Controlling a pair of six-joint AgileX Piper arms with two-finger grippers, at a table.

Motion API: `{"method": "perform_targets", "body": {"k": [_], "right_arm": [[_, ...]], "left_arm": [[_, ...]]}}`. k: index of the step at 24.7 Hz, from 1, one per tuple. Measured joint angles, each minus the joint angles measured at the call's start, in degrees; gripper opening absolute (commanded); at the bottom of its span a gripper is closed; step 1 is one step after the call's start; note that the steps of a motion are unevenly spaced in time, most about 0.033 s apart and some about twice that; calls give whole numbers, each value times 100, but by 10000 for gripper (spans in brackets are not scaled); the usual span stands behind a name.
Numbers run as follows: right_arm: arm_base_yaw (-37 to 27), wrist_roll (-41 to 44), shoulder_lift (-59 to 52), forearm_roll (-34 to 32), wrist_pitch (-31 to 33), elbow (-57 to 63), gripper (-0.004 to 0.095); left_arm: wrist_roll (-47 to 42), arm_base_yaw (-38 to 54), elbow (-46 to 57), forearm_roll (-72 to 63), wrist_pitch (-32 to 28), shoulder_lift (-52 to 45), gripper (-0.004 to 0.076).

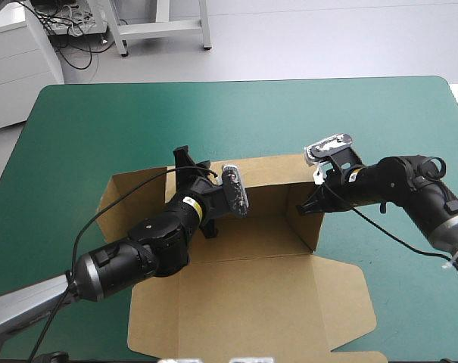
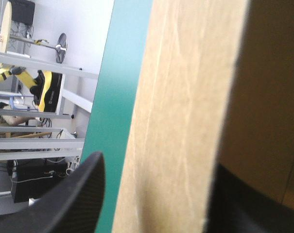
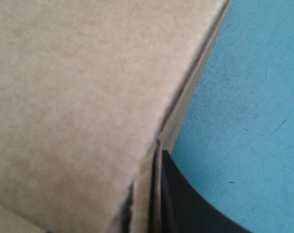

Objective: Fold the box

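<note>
The box (image 1: 251, 227) sits near the middle of the table (image 1: 100, 121), a half-made tray of brown board: back and side walls stand up and the lid (image 1: 251, 310) lies flat toward the near edge. From where I stand it looks light and fairly stiff across each panel but ready to hinge at its creases, and likely to slide on the teal-green cover if pushed. I'd take it by the top rim of a wall, close to a corner, and not pinch hard. The left gripper (image 1: 189, 160) is over the back wall (image 1: 278, 170), released, its black fingers (image 2: 74, 199) apart with the board between them. The right gripper (image 1: 308, 206) is clenched on the right wall (image 1: 313, 227) at its far corner, one finger (image 3: 190, 204) flat against the outside
</note>
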Motion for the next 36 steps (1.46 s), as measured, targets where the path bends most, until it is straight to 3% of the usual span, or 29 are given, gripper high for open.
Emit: {"method": "perform_targets", "body": {"k": [7, 9, 11, 12, 17, 22, 36], "right_arm": [[5, 439, 0, -123, -58, 0, -20], [5, 452, 0, -128, -61, 0, -21], [5, 452, 0, -128, -61, 0, -22], [5, 452, 0, -128, -61, 0, -22], [5, 452, 0, -128, -61, 0, -22], [5, 452, 0, -128, -61, 0, -22], [5, 537, 0, -152, -64, 0, -22]], "left_arm": [[21, -1509, -185, -119, 1109, -337, 546], [84, -2266, -207, -118, 1198, -526, 388], [196, -2749, -337, -147, 1241, -590, 59], [222, -2846, -416, -182, 1253, -595, -22], [761, -2879, -953, -492, 1312, -595, -5], [1875, -2391, -1551, -2017, 1391, -590, -5], [2196, 1611, -3124, -4518, 2165, -680, -6]]}}
